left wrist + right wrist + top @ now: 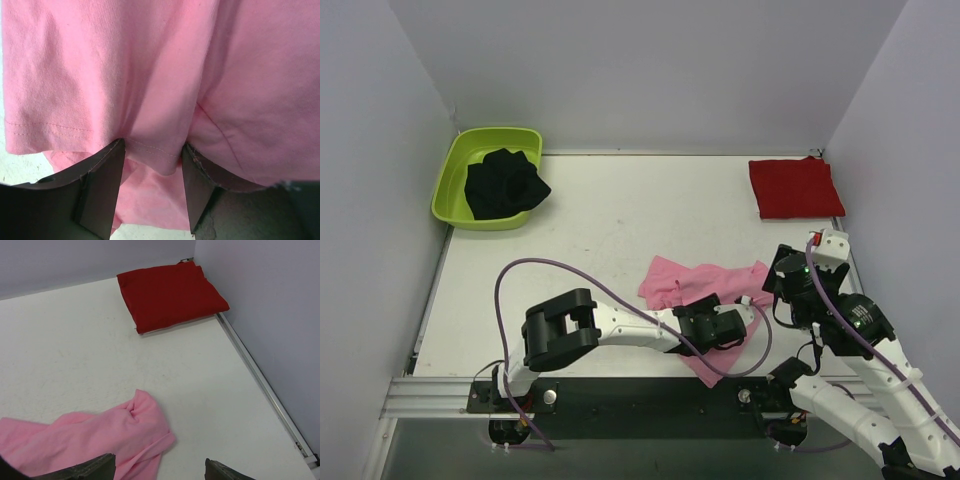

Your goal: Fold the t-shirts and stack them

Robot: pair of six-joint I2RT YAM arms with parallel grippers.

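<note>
Left pincer (pixel 150 197) stands half open astride a hem fold of the pink t-shirt (pixel 160 70), which lies crumpled at the bench's (pixel 590 230) near edge. If it closes here it may bunch several layers together. Right pincer (pixel 157 471) gapes empty alongside. The folded red t-shirt (pixel 170 295) lies in the far right corner.

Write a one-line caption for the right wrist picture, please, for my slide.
Open right gripper near a crumpled pink t-shirt; a folded red t-shirt lies in the far corner of the table.
</note>
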